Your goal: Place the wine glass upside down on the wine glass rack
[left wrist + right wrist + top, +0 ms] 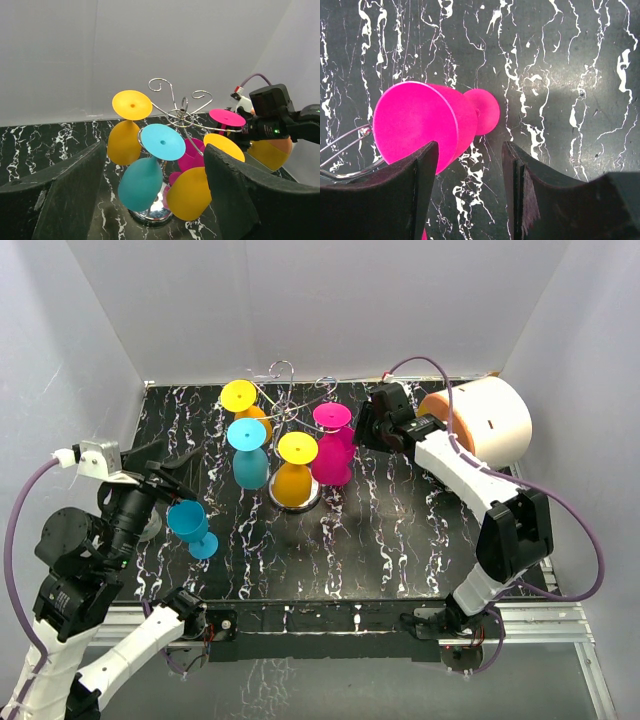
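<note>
Grasp step, by the look of it. Pink glass (332, 445) hung on the right side of the rack (296, 506), foot up, mouth down, long axis near vertical. Right gripper (470, 145) half open and closing just beside that foot, pinching nothing. Left gripper (155, 145) spread and empty, facing the rack from the near left. Next: close the right fingers on the pink glass without nudging the foot off its wire. Spare cyan glass (192, 527) apparently upright on the table, near left.

Left arm (75, 585) and right arm (470, 475): white link shells, black cylindrical joint housings. A lilac cable (600, 562) loops along each. Gripper fingers (55, 200) matte black, wedge-shaped, rough-edged.
</note>
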`<move>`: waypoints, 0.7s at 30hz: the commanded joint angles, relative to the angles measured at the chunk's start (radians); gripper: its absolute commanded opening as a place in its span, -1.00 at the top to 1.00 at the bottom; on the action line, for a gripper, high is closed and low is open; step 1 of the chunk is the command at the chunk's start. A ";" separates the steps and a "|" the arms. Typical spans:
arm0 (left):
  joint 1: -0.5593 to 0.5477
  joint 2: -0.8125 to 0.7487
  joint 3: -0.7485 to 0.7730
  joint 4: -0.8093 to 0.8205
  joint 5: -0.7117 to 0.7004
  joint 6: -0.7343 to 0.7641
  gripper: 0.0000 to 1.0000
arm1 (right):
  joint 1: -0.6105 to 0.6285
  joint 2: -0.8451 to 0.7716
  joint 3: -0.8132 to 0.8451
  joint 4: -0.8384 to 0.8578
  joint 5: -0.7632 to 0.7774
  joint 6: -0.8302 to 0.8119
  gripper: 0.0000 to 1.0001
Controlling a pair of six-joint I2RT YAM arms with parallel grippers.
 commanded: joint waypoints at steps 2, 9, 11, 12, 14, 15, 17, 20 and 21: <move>0.005 -0.018 -0.009 0.031 0.057 0.023 -0.54 | 0.000 0.019 0.076 0.023 0.020 -0.046 -0.02; 0.005 -0.019 -0.005 0.018 0.050 0.023 -0.55 | 0.002 0.064 0.099 0.010 0.028 -0.076 0.16; 0.004 -0.018 -0.002 0.018 0.049 0.022 -0.55 | 0.006 0.081 0.117 -0.005 0.036 -0.095 0.24; 0.005 -0.018 0.001 0.019 0.050 0.020 -0.55 | 0.008 0.090 0.131 -0.020 0.040 -0.105 0.30; 0.004 -0.021 0.005 0.022 0.056 0.018 -0.55 | 0.008 0.107 0.147 -0.044 0.040 -0.120 0.41; 0.005 -0.023 0.005 0.026 0.060 0.018 -0.55 | 0.008 0.108 0.150 -0.049 0.042 -0.124 0.47; 0.005 -0.025 0.003 0.032 0.065 0.016 -0.55 | 0.008 0.107 0.150 -0.053 0.060 -0.130 0.61; 0.005 -0.025 0.005 0.039 0.077 0.010 -0.55 | 0.009 0.098 0.146 -0.055 0.100 -0.133 0.91; 0.004 -0.024 0.007 0.040 0.084 0.008 -0.55 | 0.009 0.092 0.146 -0.056 0.120 -0.133 1.00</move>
